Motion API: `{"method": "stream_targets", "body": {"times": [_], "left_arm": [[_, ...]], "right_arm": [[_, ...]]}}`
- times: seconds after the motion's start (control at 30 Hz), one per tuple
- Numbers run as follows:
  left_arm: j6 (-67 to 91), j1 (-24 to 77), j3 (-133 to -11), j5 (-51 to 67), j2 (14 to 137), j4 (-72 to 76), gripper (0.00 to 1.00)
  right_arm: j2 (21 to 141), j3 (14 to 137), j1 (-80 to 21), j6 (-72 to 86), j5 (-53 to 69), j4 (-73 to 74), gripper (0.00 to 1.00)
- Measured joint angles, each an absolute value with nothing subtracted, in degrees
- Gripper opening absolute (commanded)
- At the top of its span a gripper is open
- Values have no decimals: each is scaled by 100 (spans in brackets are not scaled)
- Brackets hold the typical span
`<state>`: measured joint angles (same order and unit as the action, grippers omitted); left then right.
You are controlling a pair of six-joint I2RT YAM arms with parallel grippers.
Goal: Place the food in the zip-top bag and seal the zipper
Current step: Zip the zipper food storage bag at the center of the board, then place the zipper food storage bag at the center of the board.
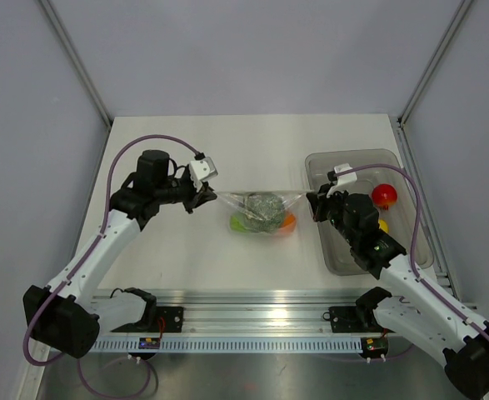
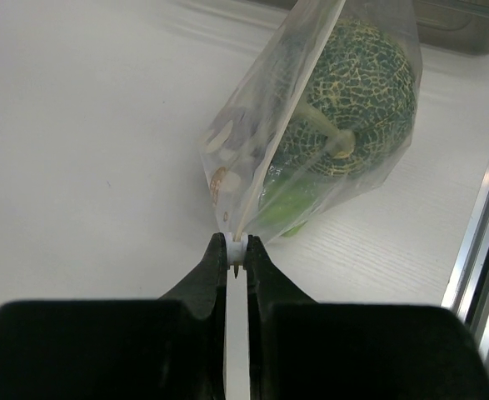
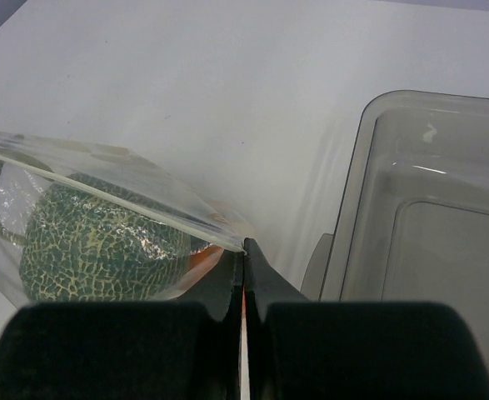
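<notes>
Zip-top bag (image 1: 261, 212) holding melon (image 2: 354, 93) hangs between left gripper (image 2: 237, 247) and right gripper (image 3: 244, 249), each pinched tight on opposite zipper (image 3: 102, 189) ends, arms angled inward.

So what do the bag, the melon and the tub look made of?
The bag: thin clear plastic film, glossy; it crinkles and its contents show through. The melon: probably moulded plastic, painted netting with a sheen. The tub: rigid smoky translucent plastic, moulded walls.
</notes>
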<state>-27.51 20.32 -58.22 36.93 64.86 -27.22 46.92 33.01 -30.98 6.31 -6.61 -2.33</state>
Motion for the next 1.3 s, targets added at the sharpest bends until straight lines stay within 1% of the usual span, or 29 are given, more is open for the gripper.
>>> {"method": "stream_targets", "body": {"times": [0.27,0.43,0.57,0.7,0.8,0.83,0.87,0.9,0.93,0.97,1.0,1.03,1.07,1.1,1.13,1.2,1.23,1.27,1.3], "left_arm": [[-2648,1828,-5749,3929,6539,-2716,0],[-2171,1726,-5749,3859,6582,-2342,0],[-1616,1608,-5859,3568,6893,-1669,0],[-1420,1555,-6322,3009,7349,-1267,0],[-1376,1549,-6661,2460,7500,-963,0],[-1350,1542,-6698,2272,7491,-799,4],[-1304,1514,-6705,2025,7450,-543,45],[-1295,1487,-6705,1964,7435,-484,62],[-1256,1444,-6663,1776,7380,-309,75],[-1186,1406,-6591,1614,7299,-128,95],[-1120,1378,-6499,1441,7183,-1,99],[-1015,1358,-6396,1251,7048,97,99],[-930,1339,-6309,1083,6925,172,99],[-829,1328,-6228,897,6783,228,99],[-729,1321,-6180,733,6654,259,99],[-556,1319,-6156,541,6469,270,99],[-427,1319,-6156,467,6375,263,99],[-257,1319,-6167,395,6278,217,99],[-104,1319,-6180,318,6219,176,99]], "right_arm": [[4875,3308,-3100,694,-613,-231,0],[5262,3527,-3089,663,-491,-235,0],[6211,4285,-3002,663,-475,-174,0],[7137,5295,-2956,607,-327,-235,0],[7568,5848,-2956,554,-8,-532,2],[7638,5940,-2956,543,115,-639,4],[7697,6007,-2956,539,281,-760,14],[7734,6042,-2956,537,429,-858,24],[7769,6060,-2956,550,683,-919,37],[7808,6069,-2956,600,917,-921,49],[7854,6069,-2958,628,1140,-891,60],[7909,6071,-2963,655,1323,-821,63],[7959,6064,-2967,681,1437,-722,69],[7985,6040,-2974,722,1468,-637,70],[7988,5968,-2978,753,1450,-504,75],[7957,5896,-2978,794,1295,-349,79],[7918,5852,-2982,816,1146,-255,85],[7835,5819,-2982,862,919,-95,99],[7738,5815,-2985,945,646,89,99]]}}
